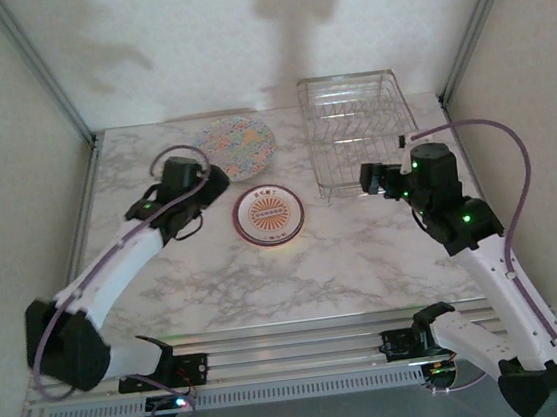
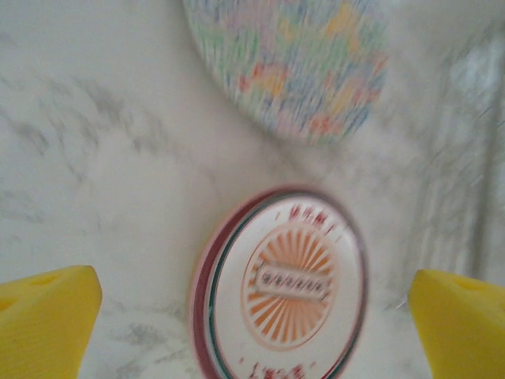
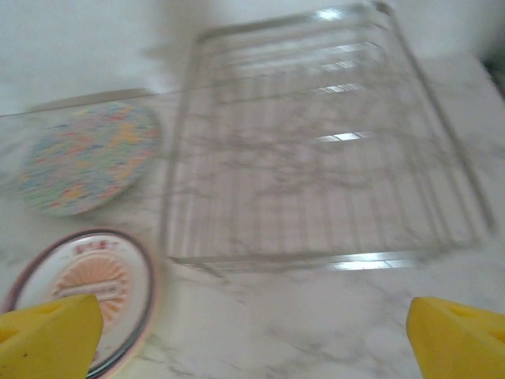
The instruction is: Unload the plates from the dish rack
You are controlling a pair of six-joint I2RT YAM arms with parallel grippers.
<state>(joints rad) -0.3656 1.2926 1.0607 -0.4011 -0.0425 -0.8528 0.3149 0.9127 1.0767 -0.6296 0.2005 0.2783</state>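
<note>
A white plate with a dark-red rim and orange centre [image 1: 269,216] [image 2: 280,288] [image 3: 83,296] lies flat on the marble table. A multicolour-speckled plate [image 1: 237,148] [image 2: 296,63] [image 3: 87,156] lies flat behind it. The silver wire dish rack [image 1: 357,124] [image 3: 316,142] stands at the back right, and marble shows through its grid. My left gripper [image 1: 221,181] [image 2: 254,296] is open just left of the white plate, which shows between its yellow fingers. My right gripper [image 1: 368,177] [image 3: 254,316] is open over bare marble, in front of the rack's near edge.
Pale walls and slanted metal frame posts [image 1: 41,69] [image 1: 478,20] close in the back and sides. An aluminium rail [image 1: 305,351] with both arm bases runs along the table's front edge. Bare marble [image 1: 296,277] lies between the white plate and the rail.
</note>
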